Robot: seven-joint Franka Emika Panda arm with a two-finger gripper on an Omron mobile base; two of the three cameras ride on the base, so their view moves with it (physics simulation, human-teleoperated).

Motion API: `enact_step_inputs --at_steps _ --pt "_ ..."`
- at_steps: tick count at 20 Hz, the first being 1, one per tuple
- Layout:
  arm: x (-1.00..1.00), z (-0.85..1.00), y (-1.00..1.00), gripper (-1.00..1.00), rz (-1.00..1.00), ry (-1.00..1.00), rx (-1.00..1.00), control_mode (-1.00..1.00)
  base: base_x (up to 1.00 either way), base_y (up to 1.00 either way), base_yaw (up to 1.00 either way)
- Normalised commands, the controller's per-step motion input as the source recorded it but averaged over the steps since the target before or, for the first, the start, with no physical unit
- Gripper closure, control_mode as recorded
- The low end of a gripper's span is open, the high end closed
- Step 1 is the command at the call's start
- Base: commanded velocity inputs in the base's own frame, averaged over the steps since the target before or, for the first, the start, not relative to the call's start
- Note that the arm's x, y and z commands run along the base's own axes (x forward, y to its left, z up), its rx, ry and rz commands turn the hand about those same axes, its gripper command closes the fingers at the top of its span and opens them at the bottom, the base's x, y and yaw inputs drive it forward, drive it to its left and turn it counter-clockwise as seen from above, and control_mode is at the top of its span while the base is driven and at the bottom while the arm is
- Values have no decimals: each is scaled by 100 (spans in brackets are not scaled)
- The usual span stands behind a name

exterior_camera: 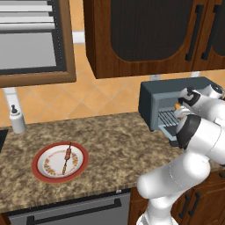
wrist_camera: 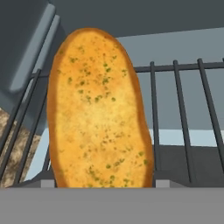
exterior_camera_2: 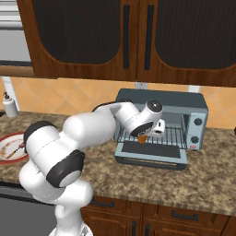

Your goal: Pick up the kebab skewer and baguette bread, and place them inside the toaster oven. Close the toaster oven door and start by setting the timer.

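The arm reaches into the open front of the toaster oven [exterior_camera_2: 161, 124], which stands on the speckled stone counter [exterior_camera: 110, 145] under the dark wooden cabinets [exterior_camera_2: 129, 37]. The oven door [exterior_camera_2: 152, 154] hangs folded down flat in front of the box, and the knobs [exterior_camera_2: 197, 130] sit in a column at its right side.

The gripper [exterior_camera_2: 144, 136] is at the mouth of the oven, just over the wire rack [exterior_camera_2: 173, 136], with the baguette bread [wrist_camera: 98, 109] held between the fingers — they stand fairly wide, closed on the loaf. From the right base camera an orange end of the bread pokes out below the hand; from the hand camera the loaf is golden and speckled with green, with the rack bars and the grey oven wall behind it. Whether it touches the rack I cannot tell.

The kebab skewer [exterior_camera: 67, 157] lies on a red-rimmed plate [exterior_camera: 44, 173] at the left of the counter — well apart from the oven. A small white bottle [exterior_camera: 17, 121] stands by the wall further left.
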Motion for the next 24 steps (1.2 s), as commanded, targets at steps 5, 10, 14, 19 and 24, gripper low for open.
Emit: enact_step_inputs --at_steps 5,10,14,19,24 --pt "0 0 0 -100 0 0 0 -100 0 0 0" --pt "0 0 0 -100 0 0 0 -100 0 0 0" --pt "-7 4 0 -100 0 0 0 -100 0 0 0" --pt "-61 38 0 -100 -2 0 0 -100 0 0 0" --pt "-99 44 7 -100 -9 3 0 -100 0 0 0"
